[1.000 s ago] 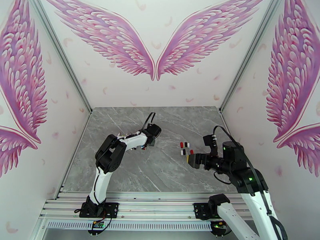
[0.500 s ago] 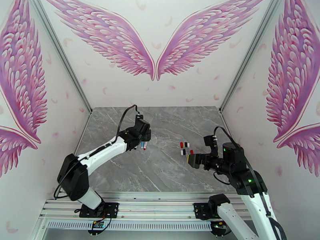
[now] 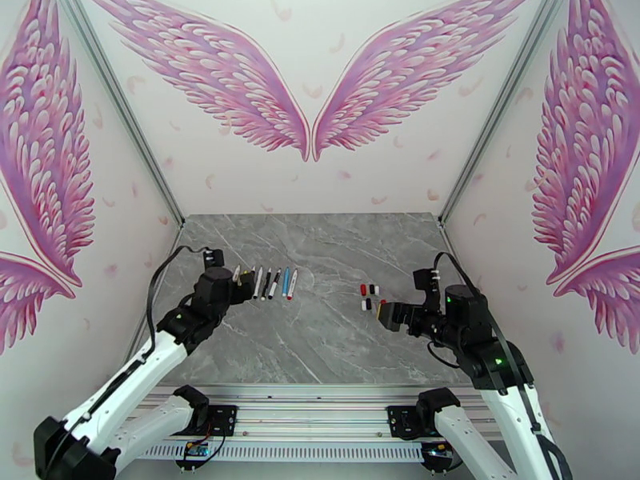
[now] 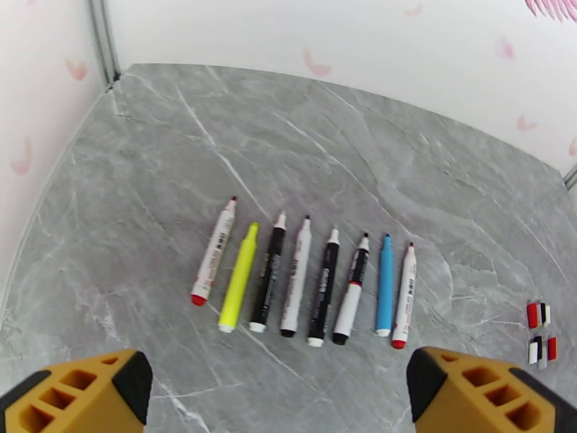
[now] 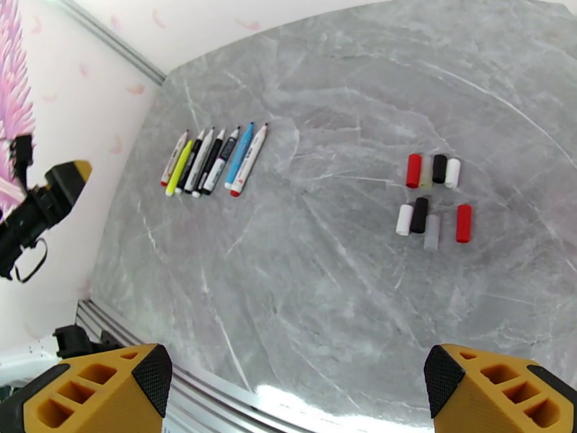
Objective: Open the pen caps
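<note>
Several uncapped pens lie side by side in a neat row on the left half of the grey table, tips pointing away. In the left wrist view the pens include white, black, blue and yellow barrels. Several loose pen caps, red, black and white, lie in two short rows right of centre; the caps are well apart from the pens. My left gripper hovers open just near-left of the pen row, with nothing between its orange fingers. My right gripper hangs open and holds nothing, just near-right of the caps.
The marble table is walled on the left, back and right by white panels with pink wings. An aluminium rail runs along the near edge. In the right wrist view my left arm shows by the left wall.
The left gripper opened and pulled back from above the pen row toward the near left. The row of pens now lies uncovered. The right arm barely moved.
</note>
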